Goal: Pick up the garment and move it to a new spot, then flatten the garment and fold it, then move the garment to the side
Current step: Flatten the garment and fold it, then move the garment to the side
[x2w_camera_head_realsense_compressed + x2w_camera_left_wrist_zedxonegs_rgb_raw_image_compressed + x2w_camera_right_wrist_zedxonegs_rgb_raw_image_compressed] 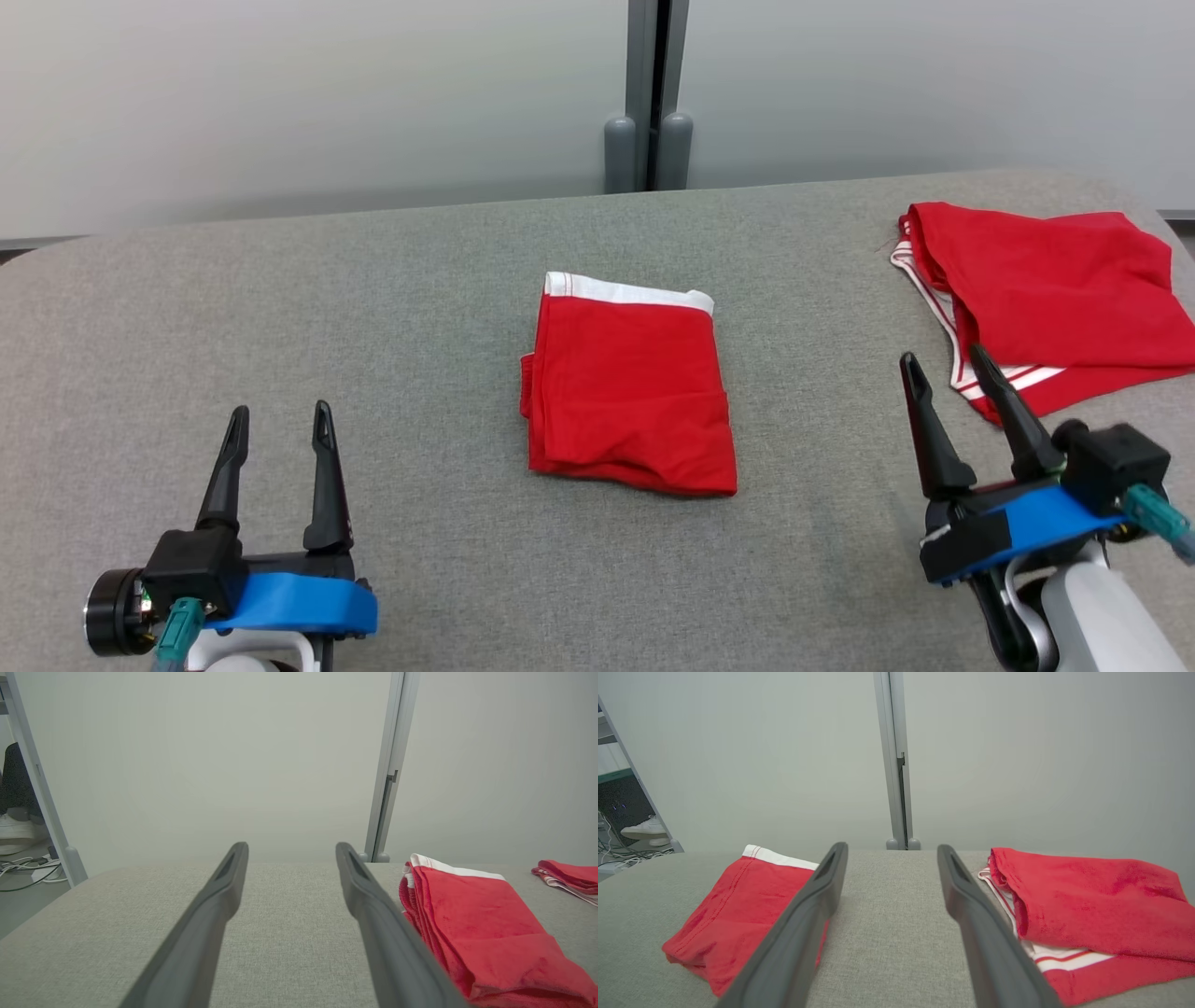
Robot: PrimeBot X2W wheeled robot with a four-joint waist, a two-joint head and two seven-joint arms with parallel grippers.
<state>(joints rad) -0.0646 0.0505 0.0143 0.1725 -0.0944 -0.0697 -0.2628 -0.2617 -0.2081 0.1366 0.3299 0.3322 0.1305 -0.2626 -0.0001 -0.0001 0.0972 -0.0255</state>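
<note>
Garment point(630, 392): centre of frame, folded, on grey table point(373, 308).
Left claw point(280, 420): lower left, released, empty.
Right claw point(941, 359): lower right, released, near spare garment point(1055, 289).

Centre: folded red garment point(630, 392), white waistband at far edge, lying flat between left pincer point(282, 409) and right pincer point(943, 355). Second red garment point(1055, 299), white-striped trim, loosely folded, just beyond right pincer.

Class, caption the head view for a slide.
Folded red garment on table between open left end effector and open right end effector; second garment right.
</note>
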